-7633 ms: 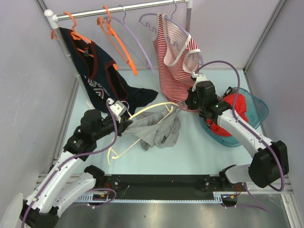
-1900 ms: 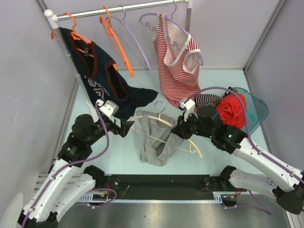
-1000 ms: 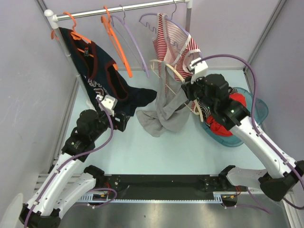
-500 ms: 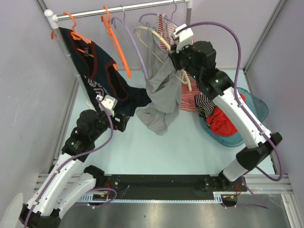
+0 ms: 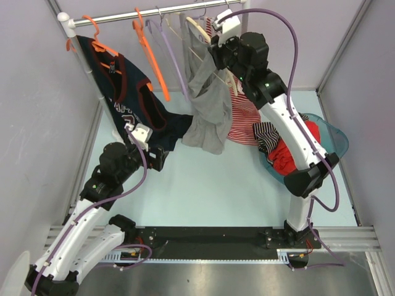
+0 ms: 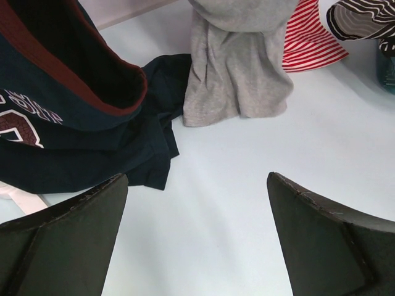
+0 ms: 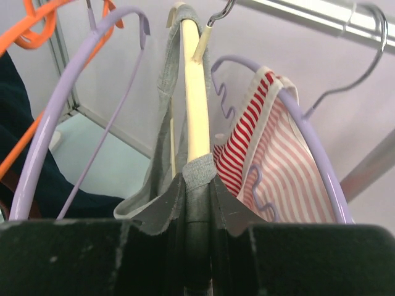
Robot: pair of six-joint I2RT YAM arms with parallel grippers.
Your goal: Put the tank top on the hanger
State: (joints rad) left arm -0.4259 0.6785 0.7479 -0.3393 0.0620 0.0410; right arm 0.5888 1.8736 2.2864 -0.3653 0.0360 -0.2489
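Observation:
My right gripper (image 5: 215, 54) is raised to the rail and shut on the cream hanger (image 5: 195, 26), with a fold of the grey tank top (image 5: 207, 111) pinched against it. In the right wrist view the hanger's arm (image 7: 196, 92) runs up from the gripper (image 7: 199, 180) to its metal hook (image 7: 221, 12), just under the rail (image 7: 308, 11). I cannot tell whether the hook rests on the rail. The tank top's strap (image 7: 166, 74) lies over the hanger and its body hangs down to the table. My left gripper (image 5: 162, 157) stands open well above the table, its fingers (image 6: 74, 234) empty, and the tank top's hem (image 6: 237, 68) lies ahead of it.
On the rail (image 5: 123, 15) hang orange hangers (image 5: 150, 52), lilac hangers (image 5: 174, 52), a navy top (image 5: 129, 98) and a red-and-white striped top (image 5: 244, 114). The lilac hanger (image 7: 80, 92) and the striped top (image 7: 278, 154) flank the cream hanger closely. A teal basket (image 5: 330, 148) of clothes sits at the right.
My right arm has lifted the hanger, with the tank top on it, off the table and back up to the rail. The left gripper has opened and moved a little.

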